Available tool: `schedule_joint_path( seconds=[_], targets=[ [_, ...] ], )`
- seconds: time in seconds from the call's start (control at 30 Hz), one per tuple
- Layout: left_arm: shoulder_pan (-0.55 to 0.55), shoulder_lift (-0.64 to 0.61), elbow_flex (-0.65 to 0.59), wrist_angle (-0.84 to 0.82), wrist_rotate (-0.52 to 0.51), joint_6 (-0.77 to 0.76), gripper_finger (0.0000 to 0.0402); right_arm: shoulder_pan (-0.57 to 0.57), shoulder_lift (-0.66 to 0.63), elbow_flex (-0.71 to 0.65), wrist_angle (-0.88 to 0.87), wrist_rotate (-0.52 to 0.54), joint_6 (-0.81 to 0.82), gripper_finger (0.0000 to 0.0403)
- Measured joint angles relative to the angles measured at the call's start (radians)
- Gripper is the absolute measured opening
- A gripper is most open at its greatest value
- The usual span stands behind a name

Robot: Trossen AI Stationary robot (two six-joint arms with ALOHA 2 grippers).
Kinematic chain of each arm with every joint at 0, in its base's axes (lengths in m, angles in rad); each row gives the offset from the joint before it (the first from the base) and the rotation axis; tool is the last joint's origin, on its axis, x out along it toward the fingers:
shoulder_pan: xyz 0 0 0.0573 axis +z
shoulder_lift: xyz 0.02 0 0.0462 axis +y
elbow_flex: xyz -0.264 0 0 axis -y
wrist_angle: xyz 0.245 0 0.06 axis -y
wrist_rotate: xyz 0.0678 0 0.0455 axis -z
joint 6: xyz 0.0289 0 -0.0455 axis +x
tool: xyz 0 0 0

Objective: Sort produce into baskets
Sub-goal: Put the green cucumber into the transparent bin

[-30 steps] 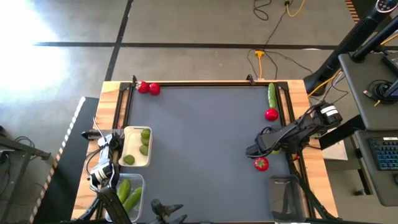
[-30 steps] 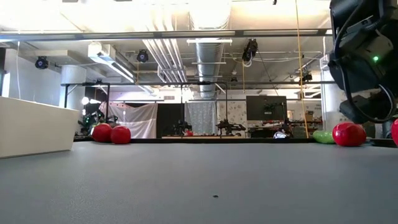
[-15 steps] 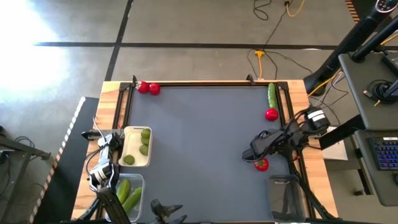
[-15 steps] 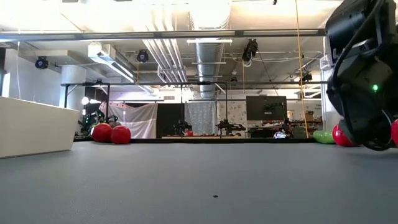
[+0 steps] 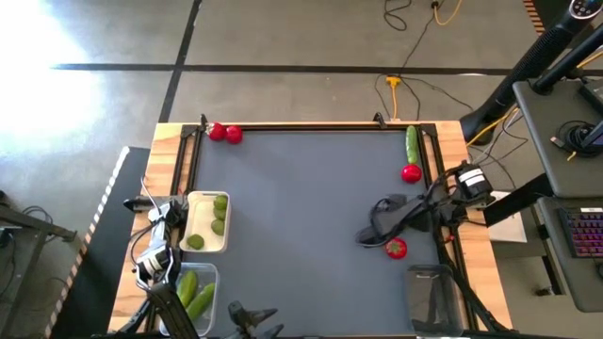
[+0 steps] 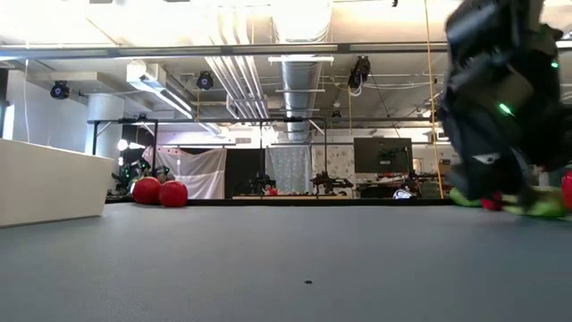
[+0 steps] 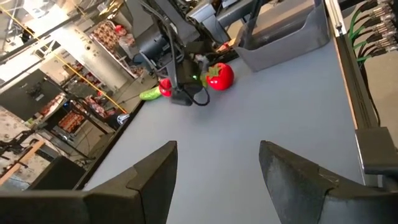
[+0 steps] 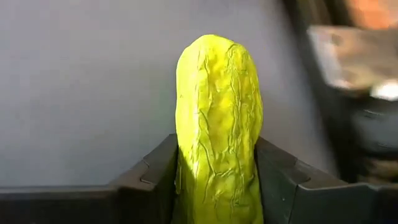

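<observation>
My right gripper (image 5: 369, 234) hangs over the table's right half, shut on a long yellow-green cucumber-like piece (image 8: 217, 112). In the high view the gripper hides this piece. A red round piece (image 5: 396, 248) lies just near of the gripper. Another red one (image 5: 411, 173) and a green cucumber (image 5: 412, 143) lie by the right edge. Two red ones (image 5: 225, 134) lie at the far left corner. My left gripper (image 7: 217, 162) is open and empty at the near left, nearer than the white tray (image 5: 192, 202), which holds light-green limes. My right gripper pinches the cucumber-like piece between its two fingers, one on each long side (image 8: 186, 168). The fingers lie along the piece. Its rounded free end (image 8: 214, 46) sticks out well beyond the fingertips. I cannot tell whether the piece touches the table.
A clear tub (image 5: 209, 271) with green cucumbers stands at the near left. A second clear tub (image 5: 429, 297) stands at the near right. The grey mat's middle (image 5: 301, 217) is bare. Black rails edge the mat.
My right gripper has gone toward the table's left edge and a little toward the near edge, passing the red piece, and has tipped lower toward the table. It has closed on the cucumber-like piece.
</observation>
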Motion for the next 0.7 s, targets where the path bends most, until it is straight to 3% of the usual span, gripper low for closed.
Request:
schedule_joint_path(
  seconds=[0.17,0.27,0.37,0.43,0.5,0.7],
  targets=[
    [0.002,0.0,-0.003,-0.003,-0.004,0.012,0.021,0.0,0.0,0.132,0.107,0.272,-0.194,0.0152],
    [0.002,0.0,-0.006,-0.007,-0.002,0.019,0.021,0.0,0.0,0.209,0.377,0.389,-0.611,0.0162],
    [0.002,0.0,-0.007,-0.008,-0.002,0.036,0.021,0.009,0.029,0.266,0.734,0.3,-1.181,0.0169],
    [0.002,0.0,-0.008,-0.007,-0.002,0.036,0.021,0.025,0.07,0.312,0.88,0.206,-1.472,0.0168],
    [0.002,0.0,-0.01,-0.007,0.002,0.031,0.021,0.042,0.122,0.371,0.942,0.181,-1.617,0.0166],
    [0.001,0.0,-0.016,-0.006,0.058,0.025,0.021,0.06,0.277,0.532,0.932,0.161,-1.788,0.017]
  ],
)
